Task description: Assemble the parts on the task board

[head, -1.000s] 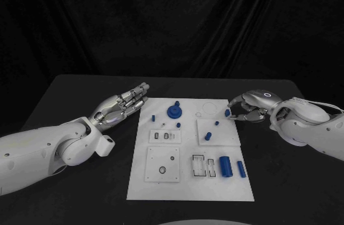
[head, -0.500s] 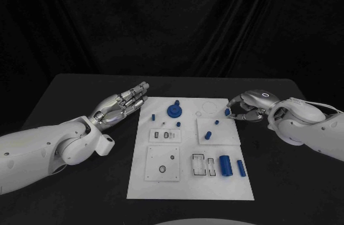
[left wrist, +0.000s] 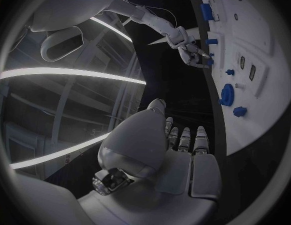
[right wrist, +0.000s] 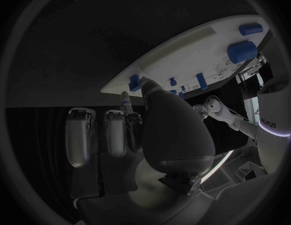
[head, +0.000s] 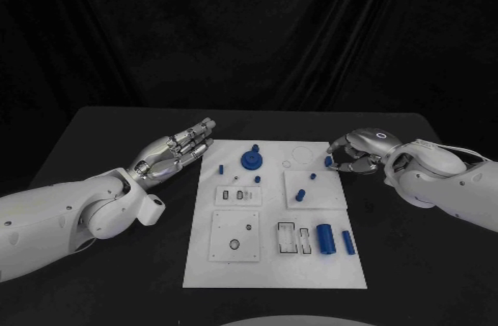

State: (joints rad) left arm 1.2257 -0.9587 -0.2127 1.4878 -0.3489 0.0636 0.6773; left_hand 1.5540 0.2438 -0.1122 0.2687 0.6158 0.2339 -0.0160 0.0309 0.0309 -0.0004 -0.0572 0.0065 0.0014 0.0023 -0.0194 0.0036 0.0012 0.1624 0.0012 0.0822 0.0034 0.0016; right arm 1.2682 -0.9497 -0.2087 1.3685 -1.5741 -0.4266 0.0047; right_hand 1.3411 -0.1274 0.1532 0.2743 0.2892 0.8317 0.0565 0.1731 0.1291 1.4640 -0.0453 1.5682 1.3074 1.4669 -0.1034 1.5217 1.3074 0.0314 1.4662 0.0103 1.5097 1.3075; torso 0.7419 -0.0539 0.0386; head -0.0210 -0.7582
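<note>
The white task board point(head: 272, 268) lies in the middle of the black table. On it are a blue round gear-like part point(head: 251, 160), small blue pegs point(head: 300, 194) and, nearer me, a blue cylinder point(head: 326, 240) beside a blue bar point(head: 347, 244). My right hand point(head: 358, 155) hovers over the board's far right edge with its fingers curled in around a small blue part point(head: 329, 163); the right wrist view has that part point(right wrist: 134, 82) at the thumb's tip. My left hand point(head: 178, 150) is held up and open just off the board's far left edge, holding nothing.
Raised white plates with slots and holes point(head: 237, 245) take up the board's near half. Black table point(head: 114, 146) lies bare to the left of the board and behind it. A black curtain closes the back.
My right hand has hardly moved, the small blue part still at its fingertips. The left hand has not moved.
</note>
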